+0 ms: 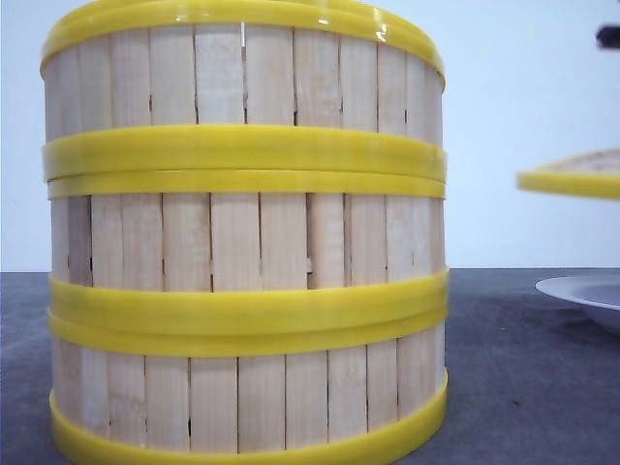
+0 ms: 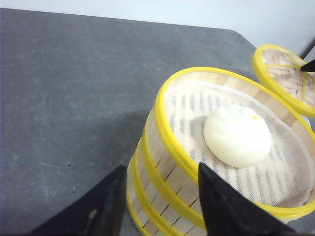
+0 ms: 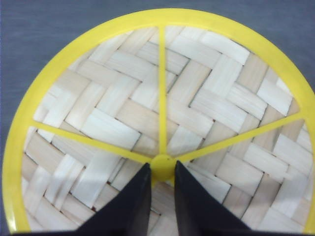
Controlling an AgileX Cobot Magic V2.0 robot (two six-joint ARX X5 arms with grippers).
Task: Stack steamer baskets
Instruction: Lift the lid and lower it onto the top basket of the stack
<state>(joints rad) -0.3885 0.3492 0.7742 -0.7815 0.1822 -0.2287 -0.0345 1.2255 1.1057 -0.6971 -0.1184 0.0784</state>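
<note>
Three steamer baskets [image 1: 242, 242] stand stacked in one tall column close to the front camera. The top basket [image 2: 206, 73] holds a white bun [image 2: 237, 135] on a cloth liner. My left gripper [image 2: 160, 182] is open, with nothing between its jaws. A woven bamboo lid [image 3: 162, 98] with a yellow rim and spokes hangs in the air right of the stack, seen edge-on as the lid [image 1: 576, 179]. My right gripper [image 3: 162, 169] is shut on the lid's yellow centre knob.
A shallow white plate [image 1: 586, 291] sits on the dark grey table [image 2: 74, 98] at the right, below the raised lid. A pale wall stands behind the table.
</note>
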